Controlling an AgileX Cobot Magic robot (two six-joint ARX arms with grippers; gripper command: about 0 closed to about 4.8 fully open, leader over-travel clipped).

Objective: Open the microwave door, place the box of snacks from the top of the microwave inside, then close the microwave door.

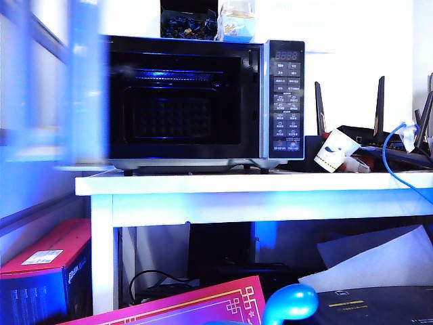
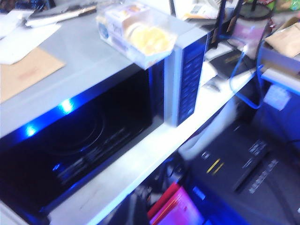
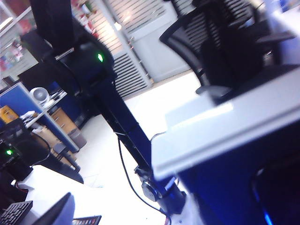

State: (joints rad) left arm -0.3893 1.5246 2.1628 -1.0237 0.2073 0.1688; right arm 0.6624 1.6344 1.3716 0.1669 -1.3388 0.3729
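Snacks first, in the exterior view: the box of snacks [image 1: 238, 24] sits on top of the microwave [image 1: 203, 101], near its right end, touching or just beside a dark box with blue contents [image 1: 189, 26] at its 9 o'clock. The microwave door [image 1: 67, 88] stands swung open at 9 o'clock of the lit cavity and shows only as a blurred blue panel. The button panel [image 1: 286, 101] carries a small display and rows of labels, all too small to read. On the white tabletop [image 1: 257, 183], at 3 o'clock of the microwave, a white paper cup [image 1: 336, 150] lies tilted with a blue cable [image 1: 389, 152] beyond it. Below, at 7 o'clock, a red box [image 1: 47, 261] bears a white label that cannot be read. Neither the left gripper nor the right gripper can be made out here.

In the left wrist view, the box of snacks [image 2: 136, 30] rests on the microwave [image 2: 93, 117] at the front corner above the button panel [image 2: 187, 79]. It is translucent, with yellow-orange round pieces inside, and its printing is blurred. The left gripper's blurred fingertips show at the bottom edge, but I cannot tell how its jaws stand.

In the right wrist view, a black mesh chair [image 3: 225, 42] and a keyboard [image 3: 14, 213] show, and the microwave door shows large at the right. A blurred finger of the right gripper shows at the bottom left, but I cannot tell the gripper's state.
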